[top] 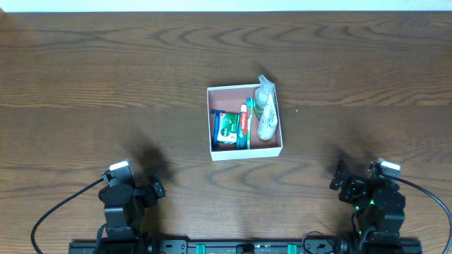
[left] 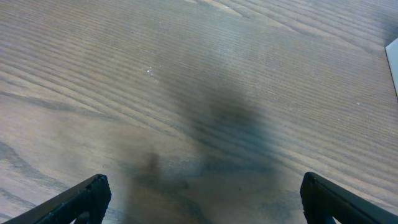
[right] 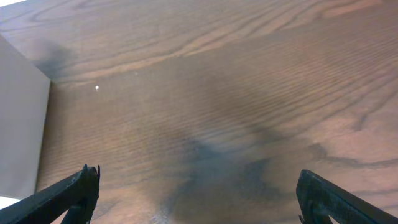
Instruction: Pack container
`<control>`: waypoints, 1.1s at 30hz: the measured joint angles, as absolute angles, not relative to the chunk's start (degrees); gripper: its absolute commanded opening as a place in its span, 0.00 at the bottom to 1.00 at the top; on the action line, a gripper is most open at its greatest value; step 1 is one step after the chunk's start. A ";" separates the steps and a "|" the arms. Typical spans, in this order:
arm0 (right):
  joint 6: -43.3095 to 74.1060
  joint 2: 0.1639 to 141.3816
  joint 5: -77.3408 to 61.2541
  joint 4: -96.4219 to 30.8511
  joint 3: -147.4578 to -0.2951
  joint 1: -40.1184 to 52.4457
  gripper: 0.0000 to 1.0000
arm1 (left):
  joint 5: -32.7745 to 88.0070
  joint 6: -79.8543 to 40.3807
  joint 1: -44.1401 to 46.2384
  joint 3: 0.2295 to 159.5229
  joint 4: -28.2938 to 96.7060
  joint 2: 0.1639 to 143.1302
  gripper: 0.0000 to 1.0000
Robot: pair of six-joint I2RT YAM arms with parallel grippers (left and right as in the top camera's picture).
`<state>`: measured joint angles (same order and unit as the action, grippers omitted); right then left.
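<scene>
The container (top: 245, 152) is a shallow square box with white walls and a pinkish-brown inside, at the middle of the table. Inside lie a green-and-white soap packet (top: 227, 129), a toothpaste tube (top: 244, 123), a blue item at the left edge, and a clear plastic-wrapped white item (top: 265, 116) on the right. My left gripper (top: 138, 187) sits near the front left, open and empty (left: 202, 199). My right gripper (top: 357, 187) sits near the front right, open and empty (right: 199, 196). The box's white wall shows at the left of the right wrist view (right: 22, 130).
The dark wooden table (top: 106, 85) spreads all round the box. Black cables curve from both wrists out to the sides and down to the front edge. A sliver of the box's corner (left: 393, 62) shows at the right edge of the left wrist view.
</scene>
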<state>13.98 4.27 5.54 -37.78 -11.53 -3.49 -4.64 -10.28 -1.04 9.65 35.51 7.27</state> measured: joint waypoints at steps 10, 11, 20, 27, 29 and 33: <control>13.98 3.95 4.40 -36.40 -9.02 -3.49 0.99 | -4.64 -10.28 -1.04 9.65 35.51 7.27 0.98; 13.98 3.95 4.40 -36.40 -9.02 -3.49 0.99 | -4.64 -10.28 -1.04 9.65 35.51 7.27 0.98; 13.98 3.95 4.27 -36.40 -9.02 -3.49 0.99 | -4.64 -10.28 -1.04 9.65 35.51 7.27 0.98; 13.98 3.95 4.27 -36.40 -9.02 -3.49 0.99 | -4.64 -10.28 -1.04 9.65 35.51 7.27 0.98; 13.98 3.95 4.27 -36.40 -9.02 -3.49 0.99 | -4.64 -10.28 -1.04 9.65 35.51 7.27 0.98; 13.98 3.95 4.27 -36.40 -9.02 -3.49 0.99 | -4.64 -10.28 -1.04 9.65 35.51 7.27 0.98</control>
